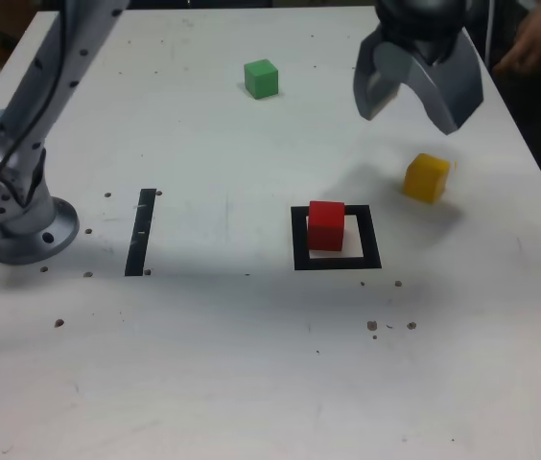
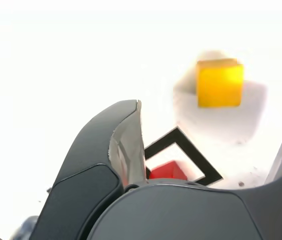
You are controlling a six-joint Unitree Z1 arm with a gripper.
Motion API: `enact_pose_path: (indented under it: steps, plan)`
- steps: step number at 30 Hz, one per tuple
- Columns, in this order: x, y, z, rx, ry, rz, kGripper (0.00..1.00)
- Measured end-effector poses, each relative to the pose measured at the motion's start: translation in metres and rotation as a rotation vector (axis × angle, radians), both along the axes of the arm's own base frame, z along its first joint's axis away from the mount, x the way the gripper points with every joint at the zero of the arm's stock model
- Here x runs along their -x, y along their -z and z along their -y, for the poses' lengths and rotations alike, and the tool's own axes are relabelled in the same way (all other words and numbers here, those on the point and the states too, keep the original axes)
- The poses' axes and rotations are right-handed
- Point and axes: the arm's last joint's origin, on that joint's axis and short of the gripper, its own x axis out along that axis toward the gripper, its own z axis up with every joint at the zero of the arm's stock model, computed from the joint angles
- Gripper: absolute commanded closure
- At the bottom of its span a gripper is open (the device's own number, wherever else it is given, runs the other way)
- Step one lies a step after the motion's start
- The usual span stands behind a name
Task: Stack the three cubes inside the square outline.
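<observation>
A red cube (image 1: 326, 225) stands inside the square outline (image 1: 337, 261) of black tape on the white table; the wrist view shows the red cube (image 2: 168, 170) and a corner of the square outline (image 2: 191, 159) between the fingers. The yellow cube (image 1: 427, 177) lies to the exterior view's right of the outline, also seen as the yellow cube (image 2: 220, 83) in the wrist view. The green cube (image 1: 261, 79) sits farther back. My gripper (image 1: 409, 113) hangs in the air above and behind the yellow cube, jaws open and holding nothing.
A thin black tape strip (image 1: 141, 231) lies at the exterior view's left of the outline. The arm's grey base (image 1: 11, 216) stands at the far left. A person's hand (image 1: 537, 38) rests at the back right edge. Small dark specks dot the tabletop.
</observation>
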Motion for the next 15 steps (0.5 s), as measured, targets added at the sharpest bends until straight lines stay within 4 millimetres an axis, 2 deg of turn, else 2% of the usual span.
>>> enact_pose_path:
  steps: [4, 11, 15]
  plan:
    - [-0.018, 0.026, -0.002, 0.005, -0.008, -0.031, 0.07]
    - [-0.034, 0.047, -0.001, -0.009, -0.022, -0.039, 0.12]
    - [-0.036, 0.055, 0.0, -0.013, -0.028, -0.061, 0.16]
